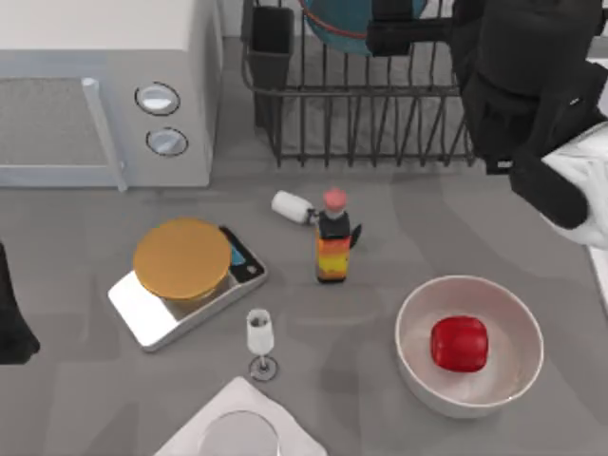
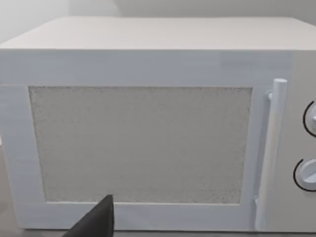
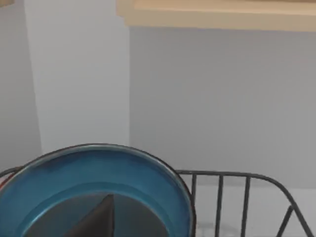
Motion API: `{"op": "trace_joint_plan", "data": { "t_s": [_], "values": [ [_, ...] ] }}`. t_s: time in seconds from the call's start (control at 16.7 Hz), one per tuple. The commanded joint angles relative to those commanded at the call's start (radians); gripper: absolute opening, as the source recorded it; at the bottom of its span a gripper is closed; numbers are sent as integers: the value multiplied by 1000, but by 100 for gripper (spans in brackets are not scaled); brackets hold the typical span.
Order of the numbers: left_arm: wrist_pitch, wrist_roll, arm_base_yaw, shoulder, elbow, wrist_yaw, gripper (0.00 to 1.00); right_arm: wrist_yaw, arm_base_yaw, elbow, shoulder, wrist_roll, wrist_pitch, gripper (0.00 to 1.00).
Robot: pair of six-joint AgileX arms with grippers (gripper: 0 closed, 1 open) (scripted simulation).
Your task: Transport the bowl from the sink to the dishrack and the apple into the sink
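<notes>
Apple (image 1: 460,343), glossy and red, lay in the white bowl (image 1: 415,366) at the lower right of the top view, untouched and with no gripper near it. Judging by that, the second half of the job had not begun. The sink (image 1: 600,199) showed as a pale strip at the right edge, mostly behind the right arm, and I could not tell what it held.

Toward the middle of the frame stood the orange-labelled bottle (image 1: 333,249), with a small glass (image 1: 260,342) and a scale carrying a tan disc (image 1: 182,258) to its left. None of these lay between the apple and the sink.

At the left edge the left arm sat parked. Its wrist view faced the microwave (image 2: 143,143), and whether its fingers were apart or together could not be told.

At the top of the frame, the right gripper (image 1: 399,33) held the teal bowl (image 1: 351,24) over the dishrack (image 1: 380,114). The right wrist view showed the bowl's blue inside just ahead of the gripper, so it seemed clamped on it. The bowl looked raised above the wires, so its delivery seemed nearly done but not released.
</notes>
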State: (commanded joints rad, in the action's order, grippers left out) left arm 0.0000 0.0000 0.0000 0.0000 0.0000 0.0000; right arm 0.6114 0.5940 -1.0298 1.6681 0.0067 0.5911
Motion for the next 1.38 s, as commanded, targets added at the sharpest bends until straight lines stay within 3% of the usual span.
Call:
{"op": "trace_joint_plan", "data": {
  "t_s": [0.36,0.84,1.14,1.38],
  "values": [
    [0,0,0,0,0,0,100,-139,-124,405,-621,-9,-176,100],
    [0,0,0,0,0,0,100,-450,-433,878,-1402,-11,-464,100],
    [0,0,0,0,0,0,100,-593,-575,1018,-1641,-7,-577,100],
    [0,0,0,0,0,0,100,-611,-594,1030,-1668,-7,-591,100]
  ]
}}
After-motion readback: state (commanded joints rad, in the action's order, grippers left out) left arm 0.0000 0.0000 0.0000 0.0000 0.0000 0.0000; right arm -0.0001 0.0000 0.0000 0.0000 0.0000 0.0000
